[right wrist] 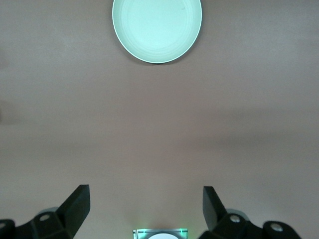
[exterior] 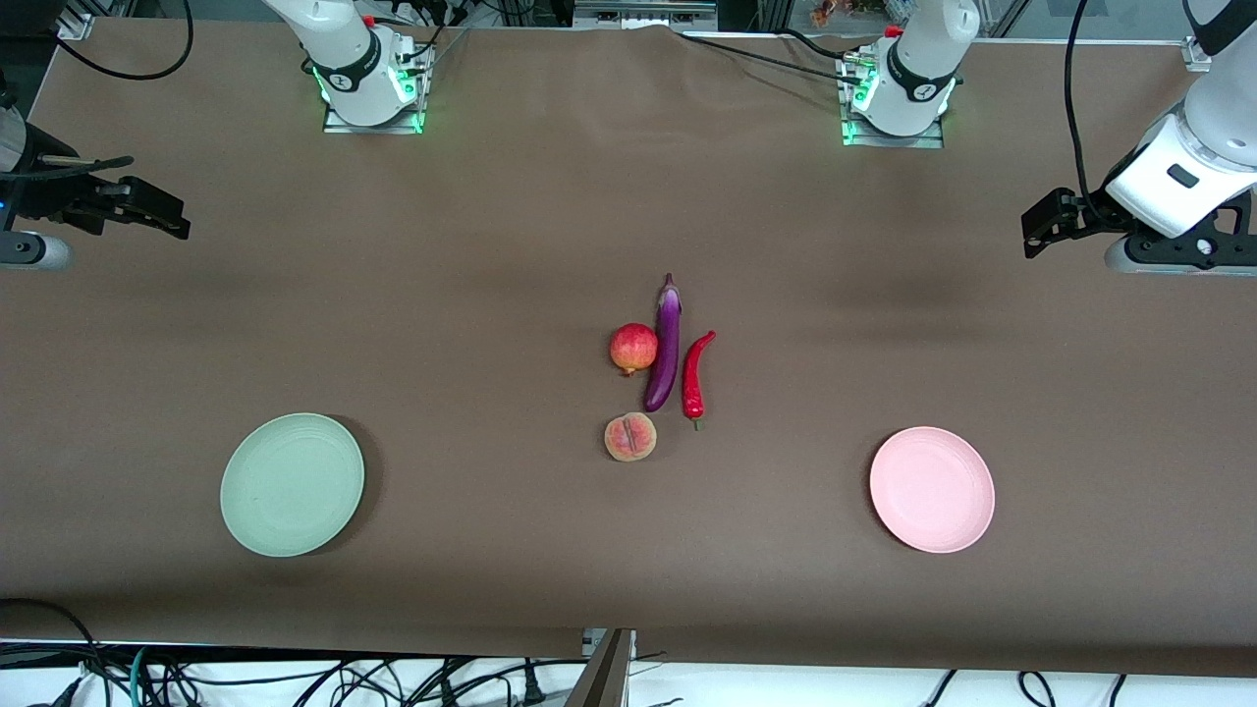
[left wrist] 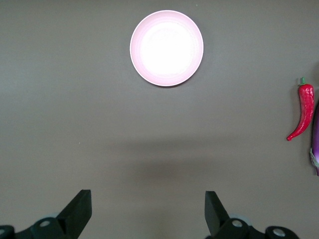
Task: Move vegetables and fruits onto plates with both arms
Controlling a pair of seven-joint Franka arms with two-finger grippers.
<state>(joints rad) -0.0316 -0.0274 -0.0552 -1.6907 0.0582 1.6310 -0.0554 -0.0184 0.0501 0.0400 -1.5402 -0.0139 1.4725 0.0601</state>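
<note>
Now both my hands hang wide open and empty: left hand (left wrist: 144, 214) over bare bench (exterior: 511, 245) near the pink plate (left wrist: 166, 48), right hand (right wrist: 144, 211) near the green plate (right wrist: 157, 30).

I can't read any words, numbers or signs here. My arms carry small dark marks near their bases, too tiny to make out.

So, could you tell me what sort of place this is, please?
Probably a robotics lab: two arms bolted to a cloth-covered table, loose cables along its edge, and toy produce like the eggplant between two plates.
</note>
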